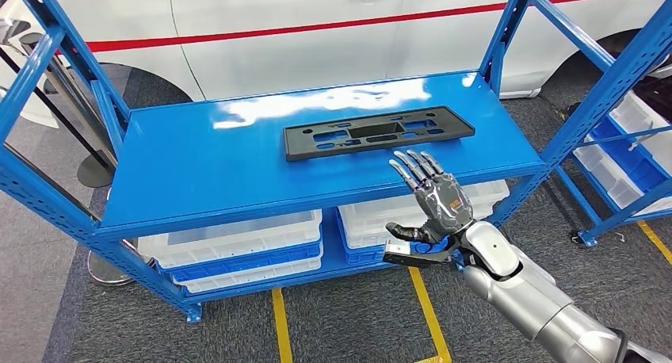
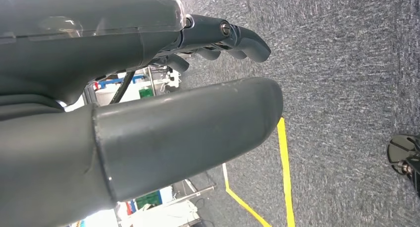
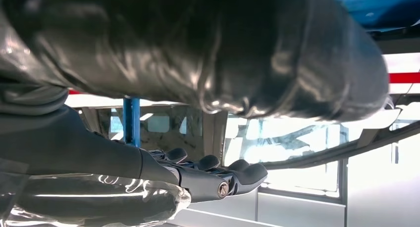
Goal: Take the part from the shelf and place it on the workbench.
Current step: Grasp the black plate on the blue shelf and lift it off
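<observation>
While part [image 1: 379, 131] lies flat, right hand [image 1: 437, 198] fingers [image 1: 414, 168] near — apart.

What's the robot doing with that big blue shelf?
The robot is reaching its right hand, open and holding nothing, toward a flat black part lying on the blue shelf's top level. The hand is near the shelf's front edge and has not touched the part. Its left hand hangs over the carpet, also holding nothing.

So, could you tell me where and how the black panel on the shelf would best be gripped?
Probably by its near long edge, close to the right end. The black panel lies flat and thin on the blue shelf, so pinching an edge or a slot suits it better than wrapping. The open right hand already hovers at the shelf's front, just short of that corner.
</observation>
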Controlling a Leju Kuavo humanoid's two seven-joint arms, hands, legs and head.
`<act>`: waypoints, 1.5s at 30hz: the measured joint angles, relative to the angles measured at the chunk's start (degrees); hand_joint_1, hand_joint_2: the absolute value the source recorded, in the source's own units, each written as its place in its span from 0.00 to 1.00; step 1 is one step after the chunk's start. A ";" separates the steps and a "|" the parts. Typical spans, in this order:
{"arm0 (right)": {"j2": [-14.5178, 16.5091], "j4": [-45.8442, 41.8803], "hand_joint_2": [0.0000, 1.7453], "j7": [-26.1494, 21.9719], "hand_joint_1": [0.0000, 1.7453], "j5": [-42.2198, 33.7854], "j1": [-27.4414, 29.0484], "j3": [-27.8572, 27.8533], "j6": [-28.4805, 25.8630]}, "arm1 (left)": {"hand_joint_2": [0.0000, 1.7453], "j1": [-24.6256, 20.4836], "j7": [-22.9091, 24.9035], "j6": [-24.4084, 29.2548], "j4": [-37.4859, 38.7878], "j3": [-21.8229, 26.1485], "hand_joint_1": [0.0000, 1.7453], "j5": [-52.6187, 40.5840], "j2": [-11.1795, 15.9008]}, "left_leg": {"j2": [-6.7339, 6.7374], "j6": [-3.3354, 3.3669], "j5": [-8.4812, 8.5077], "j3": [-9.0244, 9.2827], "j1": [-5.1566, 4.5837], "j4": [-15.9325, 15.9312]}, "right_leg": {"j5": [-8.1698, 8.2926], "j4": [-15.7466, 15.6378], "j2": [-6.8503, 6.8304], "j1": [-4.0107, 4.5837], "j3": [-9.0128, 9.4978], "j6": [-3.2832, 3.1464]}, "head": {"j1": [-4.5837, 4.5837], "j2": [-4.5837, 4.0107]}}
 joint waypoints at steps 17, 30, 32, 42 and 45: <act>0.00 -0.15 0.00 0.00 0.00 -0.15 0.10 0.00 0.15 | 0.00 0.00 -0.01 0.05 0.00 -0.02 0.00 0.01 0.00 | 0.00 0.00 0.00 0.00 0.00 0.00 | 0.00 0.00 0.00 0.00 0.00 0.00 | 0.00 0.00; 0.00 -0.15 0.00 -0.07 0.00 -0.27 0.11 0.00 0.75 | 0.00 -0.04 0.31 0.17 0.00 -0.04 0.00 0.14 0.00 | 0.00 0.00 0.00 0.00 0.00 0.00 | 0.00 0.00 0.00 0.00 0.00 0.00 | 0.00 0.00; 0.01 -0.14 0.00 -0.09 0.00 -0.31 0.11 0.00 0.86 | 0.00 -0.03 0.33 0.17 0.00 -0.04 0.00 0.24 0.00 | 0.00 0.06 -0.03 -0.10 -0.16 0.25 | 0.11 -0.13 0.00 -0.11 -0.02 0.14 | 0.00 0.00; -0.15 -0.15 0.00 -0.14 0.00 -0.35 0.24 0.05 1.33 | 0.00 -0.11 0.33 0.03 0.00 -0.04 0.00 0.61 -0.02 | 0.23 2.11 1.88 0.48 0.49 -2.27 | -2.77 10.47 -0.44 -0.24 -7.38 1.71 | 0.02 0.00; -0.15 -0.05 0.00 -0.13 0.00 -0.35 0.68 0.10 1.50 | 0.00 0.00 0.33 -0.03 0.00 -0.04 0.00 0.62 -0.04 | 0.11 1.84 0.85 1.58 0.64 -2.20 | 0.45 13.05 -0.56 -0.75 -11.07 2.23 | 0.01 0.00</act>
